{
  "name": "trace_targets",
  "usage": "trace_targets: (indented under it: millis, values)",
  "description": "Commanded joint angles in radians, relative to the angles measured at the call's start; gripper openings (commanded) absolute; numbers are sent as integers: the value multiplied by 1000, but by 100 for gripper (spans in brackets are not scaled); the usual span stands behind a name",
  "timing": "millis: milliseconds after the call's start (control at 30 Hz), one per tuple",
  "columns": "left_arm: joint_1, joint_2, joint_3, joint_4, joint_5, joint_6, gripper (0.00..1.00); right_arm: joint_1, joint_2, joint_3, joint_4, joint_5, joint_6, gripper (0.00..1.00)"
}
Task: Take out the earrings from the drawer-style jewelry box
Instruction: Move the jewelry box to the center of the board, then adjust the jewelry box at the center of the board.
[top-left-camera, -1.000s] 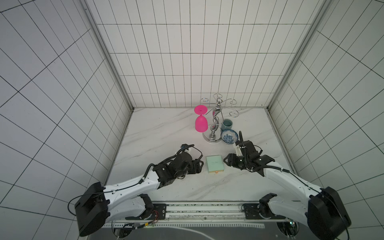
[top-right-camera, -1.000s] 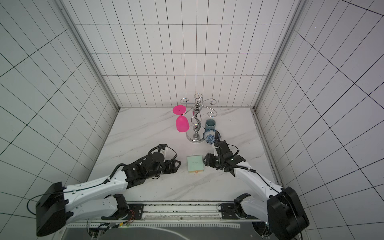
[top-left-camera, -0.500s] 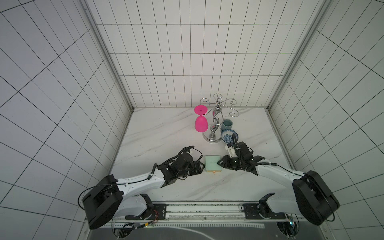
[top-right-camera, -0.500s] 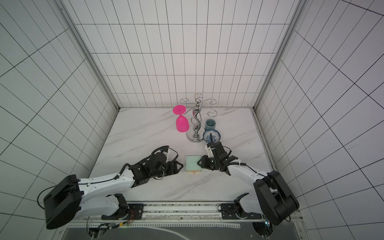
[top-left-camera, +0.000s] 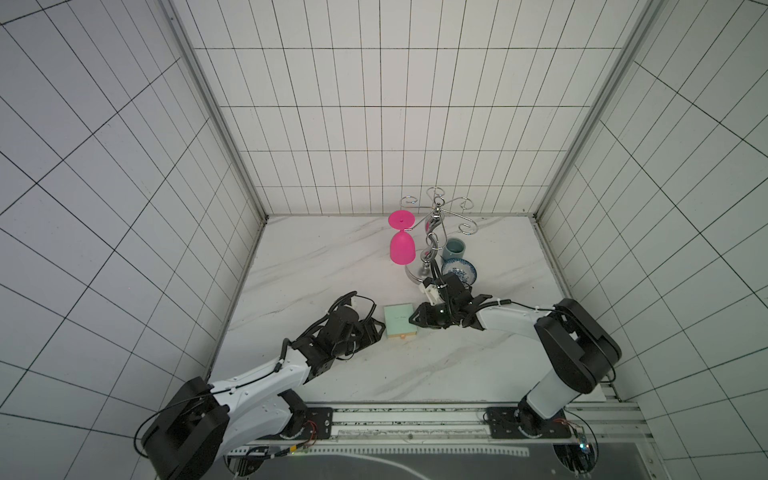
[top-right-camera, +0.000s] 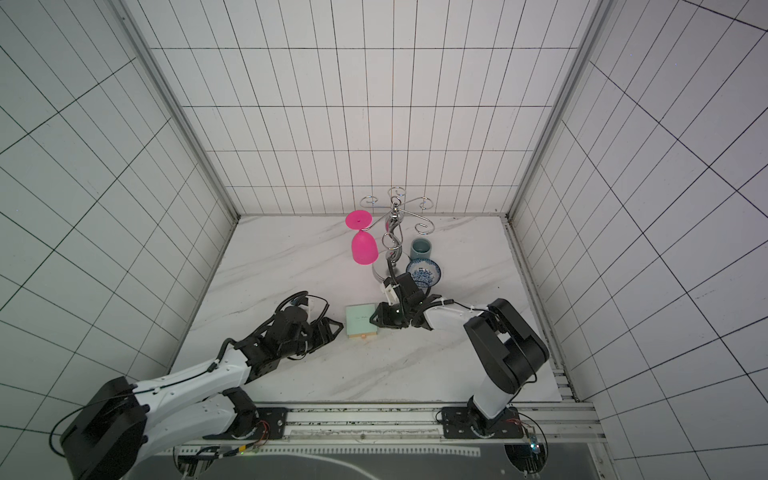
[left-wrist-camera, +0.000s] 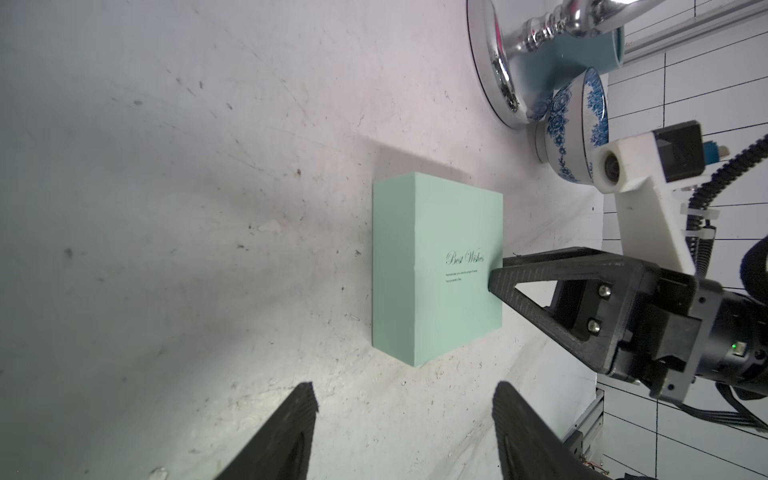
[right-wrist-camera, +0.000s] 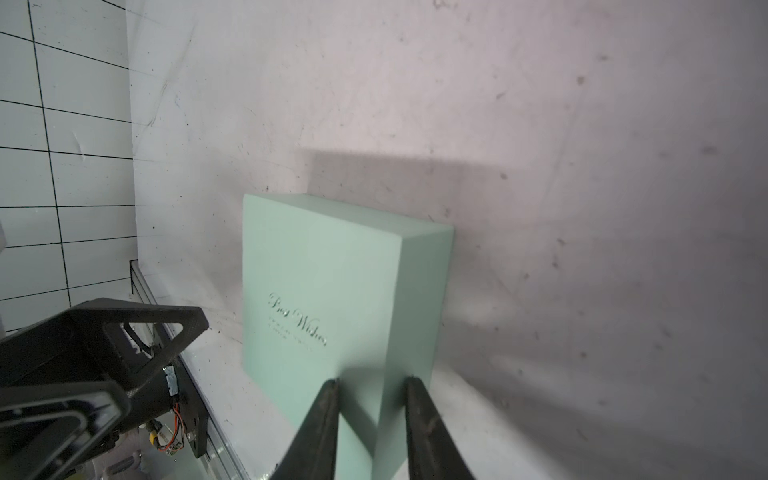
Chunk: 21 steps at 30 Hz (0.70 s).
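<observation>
White tiled walls (top-left-camera: 374, 124), white marble-patterned tabletop (top-left-camera: 316, 266), metal rail along front edge (top-left-camera: 415, 419)

**Tabletop layout as found**

The drawer-style jewelry box (top-left-camera: 399, 321) is laid flat on the tabletop (top-left-camera: 324, 266), in its front half, between the two arms. The left gripper (top-left-camera: 379, 330) is placed just left of the box, apart from it. The right gripper (top-left-camera: 413, 321) is set against the box's right edge. A bowl (top-left-camera: 459, 268) is found behind the right gripper and a cup (top-left-camera: 454, 248) behind the bowl. A stand (top-left-camera: 432, 232) is set to their left, with a glass (top-left-camera: 402, 248) hung upside down at its left side.
</observation>
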Motion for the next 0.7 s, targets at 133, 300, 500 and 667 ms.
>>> trace_targets:
  millis: [133,300,500,667]
  values:
    - [24,54,12,14,22,19,65,37,27,72,9,1,2,37]
    - [65,85,25,29,10,33,62,22,-124,-25,-4,91,15,47]
    - [75,204,66,63,73,69,58,47,-365,-220,40,205,43,48]
    - [45,223,68,91,67,47,55,204,-550,-380,119,425,42,56]
